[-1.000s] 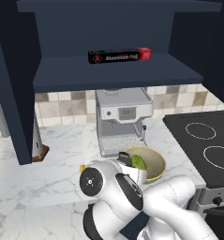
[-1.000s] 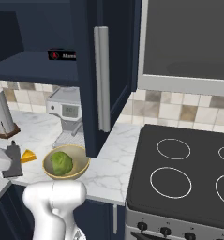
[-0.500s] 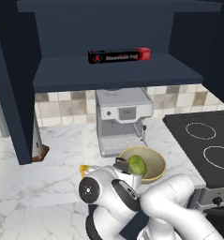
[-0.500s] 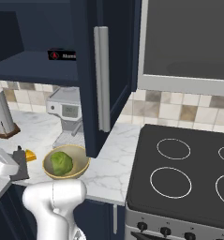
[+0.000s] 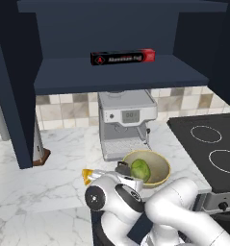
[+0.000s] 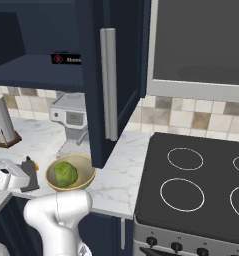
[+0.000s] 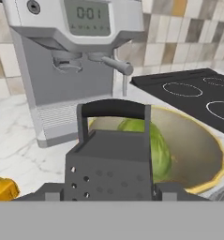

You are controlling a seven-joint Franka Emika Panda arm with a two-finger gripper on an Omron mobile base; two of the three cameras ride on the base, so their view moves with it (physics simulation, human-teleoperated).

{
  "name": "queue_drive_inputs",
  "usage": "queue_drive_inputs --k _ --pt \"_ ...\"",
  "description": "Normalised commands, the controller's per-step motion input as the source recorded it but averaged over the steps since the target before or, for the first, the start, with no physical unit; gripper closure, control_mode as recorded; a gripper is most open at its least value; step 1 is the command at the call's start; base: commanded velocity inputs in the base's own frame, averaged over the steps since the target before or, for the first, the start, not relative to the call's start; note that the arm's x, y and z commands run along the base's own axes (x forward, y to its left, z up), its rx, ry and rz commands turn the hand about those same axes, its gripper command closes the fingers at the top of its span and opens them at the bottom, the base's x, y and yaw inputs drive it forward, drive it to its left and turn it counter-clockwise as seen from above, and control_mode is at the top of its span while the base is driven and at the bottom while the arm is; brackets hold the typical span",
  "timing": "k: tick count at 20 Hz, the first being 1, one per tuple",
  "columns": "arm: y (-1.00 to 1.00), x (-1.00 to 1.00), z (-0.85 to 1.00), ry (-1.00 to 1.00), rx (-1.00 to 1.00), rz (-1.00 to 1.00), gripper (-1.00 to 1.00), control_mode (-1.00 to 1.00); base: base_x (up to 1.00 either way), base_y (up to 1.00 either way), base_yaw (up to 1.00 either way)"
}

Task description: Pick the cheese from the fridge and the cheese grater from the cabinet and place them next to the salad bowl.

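The cheese grater (image 7: 111, 161) is sitting square between the hand's (image 6: 25, 176) two fingers, and it is coming down toward the front edge of the marble surface (image 5: 49, 192), just left of the salad bowl (image 5: 155, 170). Compared with a second ago, the hand is riding noticeably lower and closer to that front edge; in the right base view the grater (image 6: 29, 175) is now showing dark and upright right beside the bowl's (image 6: 86, 175) rim, where earlier the hand was hovering to the left of the cheese.

The hand is partway closed, its fingers pressed on the grater's flanks, so it is carrying the grater rather than letting it go. Whether the grater's foot is already touching the surface is hard to call, since the arm is blocking the contact point from the left base camera.

The cheese (image 5: 87, 175), the little yellow-orange wedge, is already lying on the surface just left of the bowl; its corner is peeking in at the lower left of the hand view (image 7: 3, 187). The green lettuce ball (image 7: 158, 145) is resting inside the bowl right behind the grater.

Further back, the coffee machine (image 5: 126, 122) is standing against the tiled wall, the black-and-red box (image 5: 122, 57) is lying on the open cabinet's (image 5: 116, 77) shelf, and the stovetop (image 6: 201, 185) is off to the right.

So the task is looking nearly done: cheese placed, grater descending beside it, with only the release remaining.
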Motion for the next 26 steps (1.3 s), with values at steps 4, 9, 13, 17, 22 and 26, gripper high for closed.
queue_drive_inputs --k 4,9,13,17,22,26 --pt "0.18 0.20 -0.17 0.00 0.00 0.00 1.00 -1.00 0.00 0.00 0.00" --pt "0.14 0.18 -0.27 0.00 0.00 0.00 1.00 -1.00 0.00 0.00 0.00" --pt "0.05 0.26 -0.34 0.00 0.00 0.00 1.00 -1.00 0.00 0.00 0.00" --pt "0.09 0.33 -0.40 0.00 0.00 0.00 1.00 -1.00 0.00 0.00 0.00" --pt "0.09 0.31 -0.39 0.00 -0.01 0.00 1.00 -1.00 0.00 0.00 0.00" --pt "0.16 0.25 -0.35 0.00 0.00 0.00 -1.00 -1.00 0.00 0.00 0.00"
